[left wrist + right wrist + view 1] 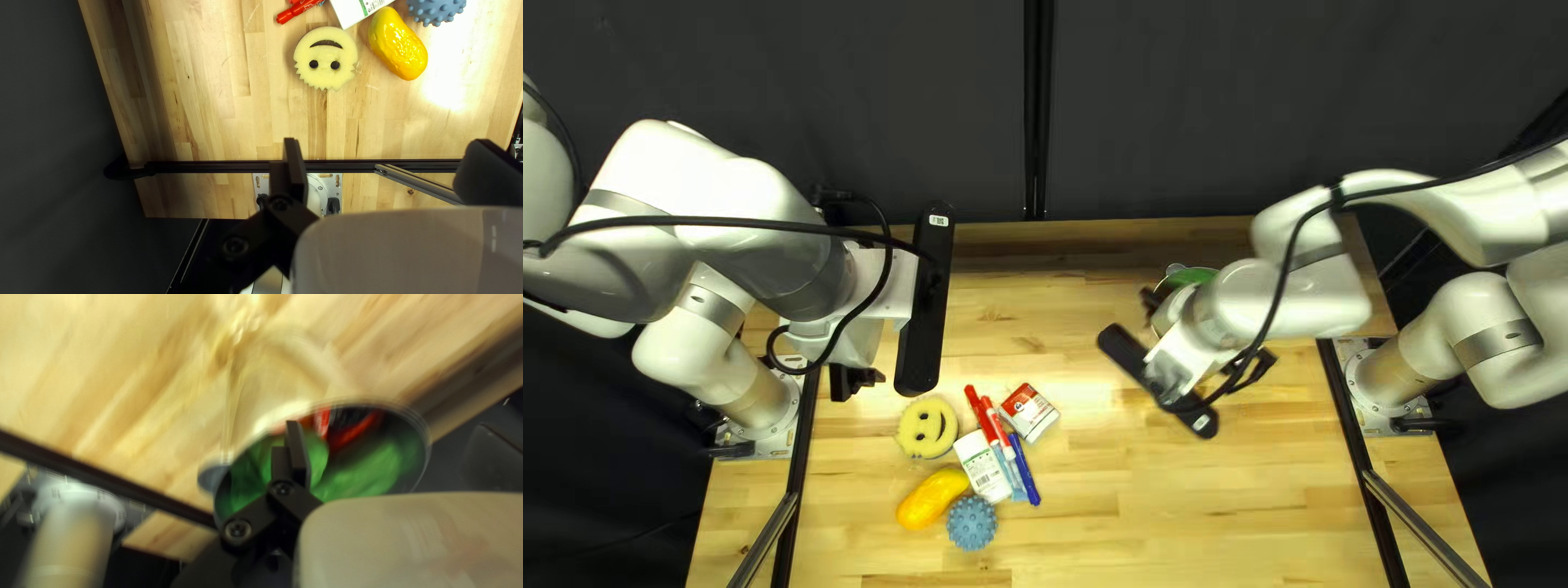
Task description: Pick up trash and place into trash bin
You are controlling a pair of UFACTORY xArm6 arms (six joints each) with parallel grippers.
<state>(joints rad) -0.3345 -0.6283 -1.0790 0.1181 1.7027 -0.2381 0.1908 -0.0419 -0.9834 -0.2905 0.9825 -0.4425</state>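
Top left view: the trash pile sits lower centre of the frame on the table (pixel 1258 506). It holds a smiley sponge (pixel 925 426), red markers (pixel 982 412), a blue marker (pixel 1023 474), a white labelled bottle (pixel 980 467), a red-and-white container (pixel 1029 411), a yellow glossy lump (pixel 929 498) and a blue spiky ball (pixel 972 523), all touching or just beside one another. The trash bin (pixel 1174 272) is right of centre, mostly hidden under the right arm's wrist, with green stuff showing inside.

Left wrist view: the left gripper (pixel 384 143) has its jaws spread wide with nothing between them, above the black rail (pixel 204 166) at the table edge. The sponge lies ahead of the fingers with the yellow lump beside it, both well apart from them.

Right wrist view: blurred. The right gripper (pixel 388 426) has its jaws spread and empty, right over the bin mouth. Green and red items are inside.

Handling, my read:
- **Container:** looks light and thin-walled and will probably dent, so pinch across the body rather than the rim.
- **Markers:** stiff and slim and likely to roll. Take one across the mid-barrel.
- **Sponge:** soft and squashes, so close on it across its width.
- **Yellow lump:** looks slick. Grip it at its waist.
- **Spiky ball:** probably gives a little. Centre it between the jaws.
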